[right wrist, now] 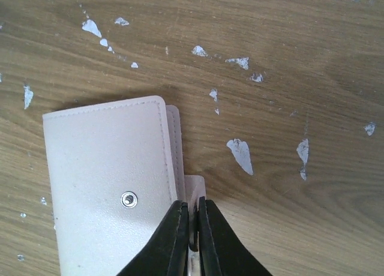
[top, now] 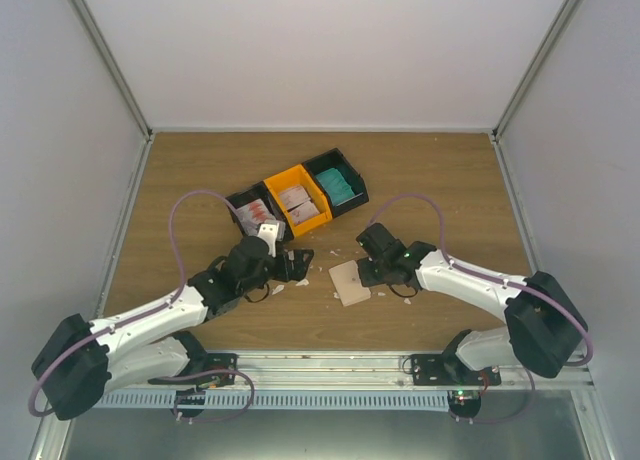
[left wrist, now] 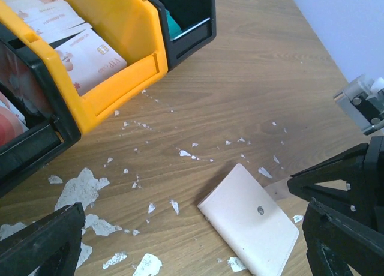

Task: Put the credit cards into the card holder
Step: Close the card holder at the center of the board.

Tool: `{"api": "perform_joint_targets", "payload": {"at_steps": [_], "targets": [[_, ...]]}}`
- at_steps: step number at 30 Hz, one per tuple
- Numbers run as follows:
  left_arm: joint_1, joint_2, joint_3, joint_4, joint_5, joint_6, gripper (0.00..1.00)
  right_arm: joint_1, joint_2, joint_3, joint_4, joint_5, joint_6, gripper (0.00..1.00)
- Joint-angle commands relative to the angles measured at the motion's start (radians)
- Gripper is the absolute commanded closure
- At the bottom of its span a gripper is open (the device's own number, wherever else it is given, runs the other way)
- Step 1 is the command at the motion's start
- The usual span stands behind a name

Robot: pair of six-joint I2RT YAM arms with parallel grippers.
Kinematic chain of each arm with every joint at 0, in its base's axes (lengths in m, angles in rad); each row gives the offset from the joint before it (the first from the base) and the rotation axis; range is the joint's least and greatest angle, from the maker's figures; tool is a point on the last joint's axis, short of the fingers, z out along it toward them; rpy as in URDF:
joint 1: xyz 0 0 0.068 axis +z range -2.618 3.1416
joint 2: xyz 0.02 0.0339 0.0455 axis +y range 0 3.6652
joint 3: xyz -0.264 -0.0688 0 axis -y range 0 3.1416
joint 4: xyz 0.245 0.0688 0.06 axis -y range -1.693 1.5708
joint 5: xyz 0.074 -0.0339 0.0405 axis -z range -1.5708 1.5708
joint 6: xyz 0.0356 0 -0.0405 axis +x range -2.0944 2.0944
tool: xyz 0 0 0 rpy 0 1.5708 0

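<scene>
On the table [top: 440,180], just ahead of both arms, the card holder [top: 350,282] lies flat and folded shut, its snap facing up. We see the right gripper [right wrist: 193,225] with its fingers brought together on the little tab [right wrist: 195,187] that sticks out from the holder's edge, so it pinches the holder by that tab. The left gripper [left wrist: 186,228] stands spread wide just beside the holder, with nothing between its fingers.

As far as we can see, no card has reached the holder. The white and red cards [left wrist: 78,48] sit in the orange bin [left wrist: 129,72], and the teal cards [top: 340,187] sit in the black bin [left wrist: 204,6] joined to it, well apart from the holder. We cannot tell whether anything is already tucked inside the folded holder.

We judge the task to be at its opening step: the holder is gripped but not yet opened. Lifting the flap, fetching each card from the bins and sliding it in all remain to be done. White scraps [left wrist: 81,189] litter the wood around the holder.
</scene>
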Motion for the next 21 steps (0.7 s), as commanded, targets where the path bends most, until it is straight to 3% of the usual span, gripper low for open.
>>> {"api": "perform_joint_targets", "payload": {"at_steps": [1,5,12,18,21], "targets": [[0.007,-0.003,-0.023,0.055,0.0,-0.003,0.01,0.006,0.002,0.029,-0.008,0.025,0.03,0.95],[0.009,0.035,-0.013,0.054,0.044,-0.043,0.03,0.006,-0.002,0.032,-0.005,0.008,0.022,0.99],[0.009,0.159,-0.05,0.168,0.23,-0.219,0.32,0.021,0.013,0.031,0.026,-0.048,-0.046,1.0],[-0.012,0.336,-0.061,0.303,0.344,-0.285,0.62,0.087,0.067,0.043,0.046,-0.06,-0.099,0.99],[-0.03,0.403,-0.017,0.286,0.347,-0.286,0.69,0.111,0.103,0.052,0.039,-0.012,-0.095,0.99]]}}
